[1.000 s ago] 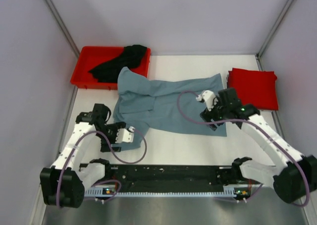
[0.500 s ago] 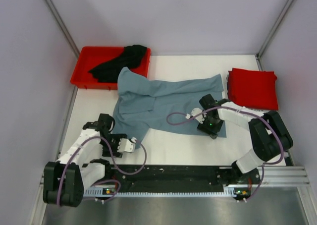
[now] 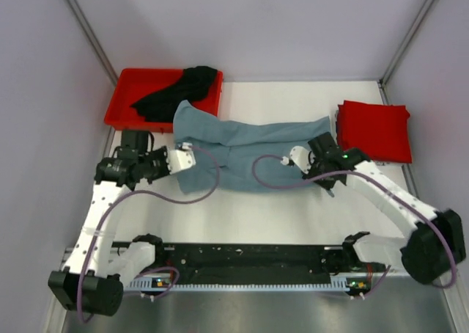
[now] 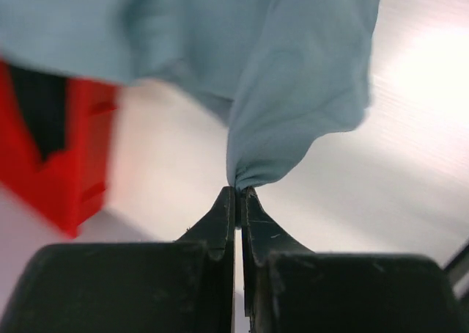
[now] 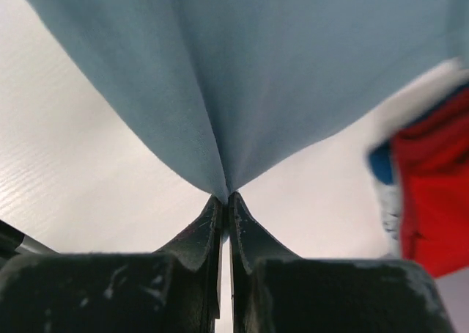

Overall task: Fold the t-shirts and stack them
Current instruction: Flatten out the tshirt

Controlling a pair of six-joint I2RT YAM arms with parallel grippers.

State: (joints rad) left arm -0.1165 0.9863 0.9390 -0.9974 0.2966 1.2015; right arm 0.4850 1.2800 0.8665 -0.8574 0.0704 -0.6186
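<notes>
The grey-blue t-shirt (image 3: 249,144) lies spread across the middle of the table, its near edge lifted at two points. My left gripper (image 3: 189,159) is shut on its near left edge, and the cloth bunches at the fingertips (image 4: 239,191). My right gripper (image 3: 299,159) is shut on the near right edge, with cloth fanning up from its closed tips (image 5: 225,195). The red t-shirt (image 3: 374,131) lies folded at the right and shows blurred in the right wrist view (image 5: 432,186). The black t-shirt (image 3: 176,94) is heaped in the bin.
A red plastic bin (image 3: 124,105) stands at the far left corner and also shows in the left wrist view (image 4: 62,172). Grey walls enclose the table on three sides. White tabletop (image 3: 256,216) lies between the shirt and the arm bases.
Both grippers closed on the grey-blue t-shirt's near edge and the left one carried its side up and away from the bases. The shirt's near part is now drawn back and narrower.
</notes>
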